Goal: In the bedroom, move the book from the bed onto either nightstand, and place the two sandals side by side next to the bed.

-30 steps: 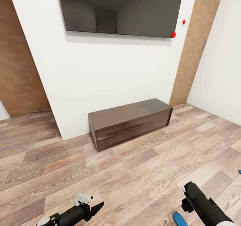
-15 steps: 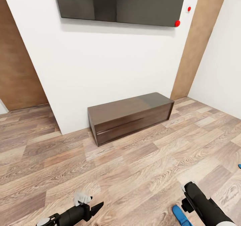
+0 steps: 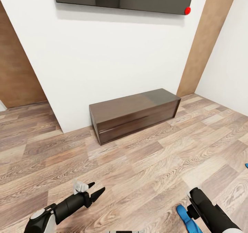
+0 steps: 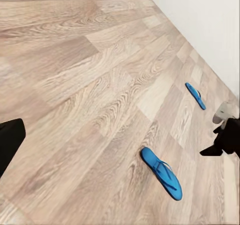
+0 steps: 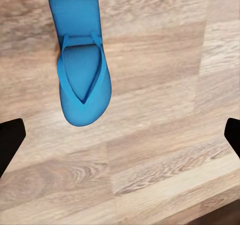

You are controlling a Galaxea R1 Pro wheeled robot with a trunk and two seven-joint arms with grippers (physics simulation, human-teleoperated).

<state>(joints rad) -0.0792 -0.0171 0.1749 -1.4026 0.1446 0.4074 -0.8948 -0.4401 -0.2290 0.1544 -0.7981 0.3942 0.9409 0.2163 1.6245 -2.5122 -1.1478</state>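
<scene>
Sandal (image 5: 80, 65) lies flat on the wood floor (image 3: 137, 164) right under my right claw (image 5: 120, 132), whose fingers stand wide and empty. Its long axis runs crosswise to the line from finger to finger. The second sandal (image 4: 195, 95) rests well apart. My left claw (image 3: 89, 191) hangs open, farther off.

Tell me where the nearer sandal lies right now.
The nearer sandal lies flat on the wood floor at the head view's lower right, beside the right arm.
</scene>
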